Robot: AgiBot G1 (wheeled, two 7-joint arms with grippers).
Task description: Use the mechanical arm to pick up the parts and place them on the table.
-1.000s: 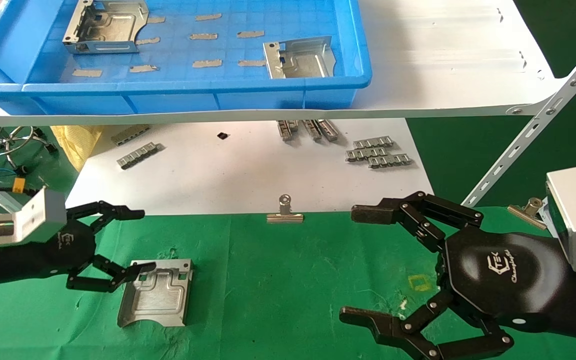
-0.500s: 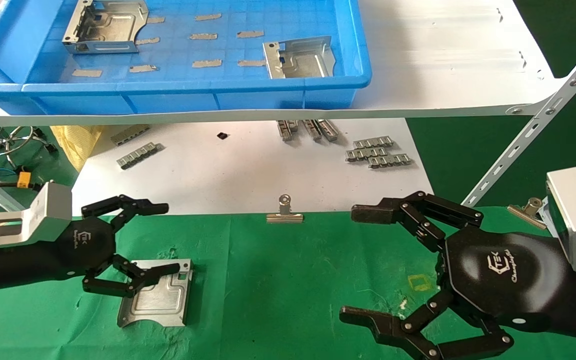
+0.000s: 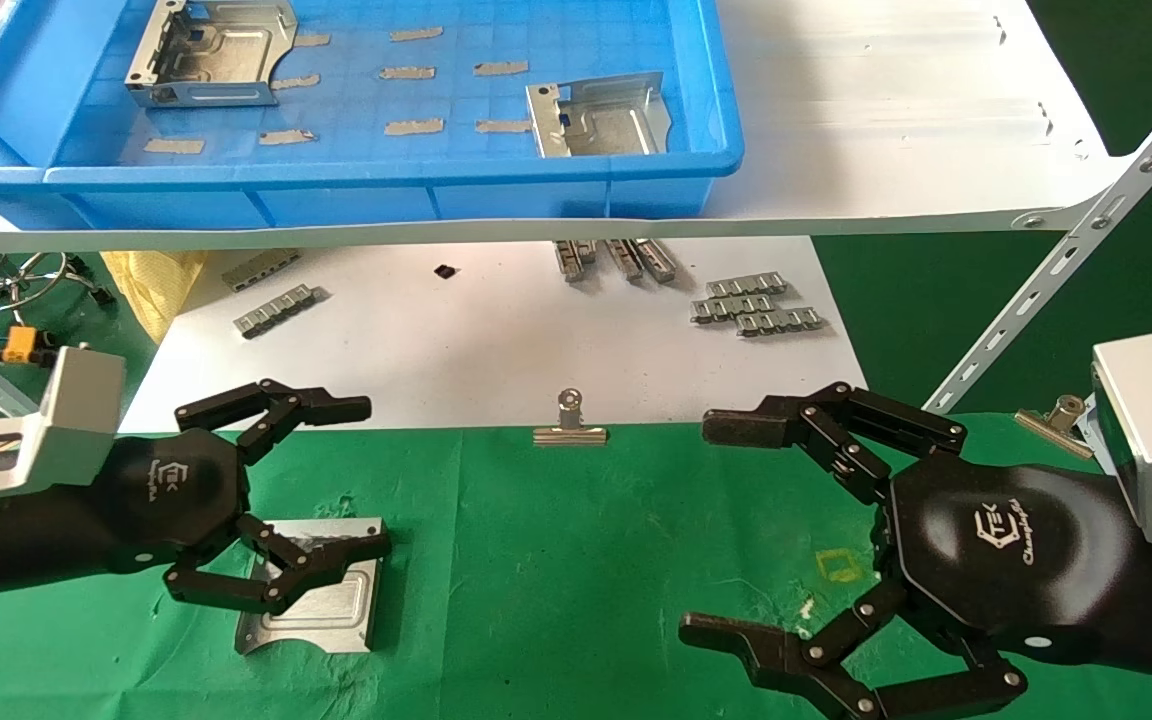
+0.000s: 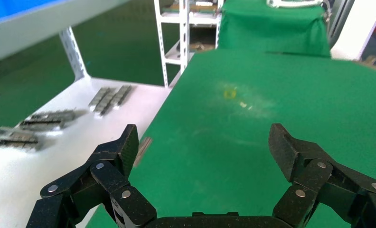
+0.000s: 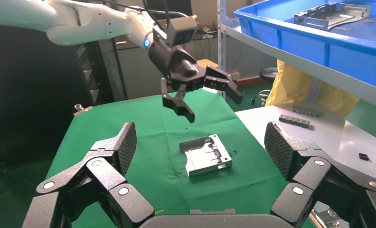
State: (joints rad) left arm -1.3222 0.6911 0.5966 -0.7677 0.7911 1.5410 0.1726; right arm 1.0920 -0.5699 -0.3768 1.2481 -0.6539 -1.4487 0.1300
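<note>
One silver part (image 3: 321, 610) lies flat on the green table (image 3: 556, 560), flanges up; it also shows in the right wrist view (image 5: 206, 155). My left gripper (image 3: 368, 478) is open and empty. In the right wrist view it (image 5: 212, 105) hangs well above the part, apart from it. Its own view (image 4: 205, 142) shows only green cloth between the fingers. My right gripper (image 3: 711, 530) is open and empty over the table's right side, its fingers pointing left towards the part (image 5: 201, 142). Two more parts (image 3: 211, 52) (image 3: 598, 118) lie in the blue tray (image 3: 336, 178).
The tray stands on a white shelf board (image 3: 886, 150) overhanging the back, held by a slotted bracket (image 3: 1066, 270). Below it a white sheet holds grey ridged strips (image 3: 756, 305). Silver binder clips (image 3: 569, 425) (image 3: 1051, 420) sit at the cloth's far edge. Yellow cloth (image 3: 151, 285) lies far left.
My left gripper has moved right, across the part's near-left edge and over it, staying open. The part has not moved. The right arm has not moved.
</note>
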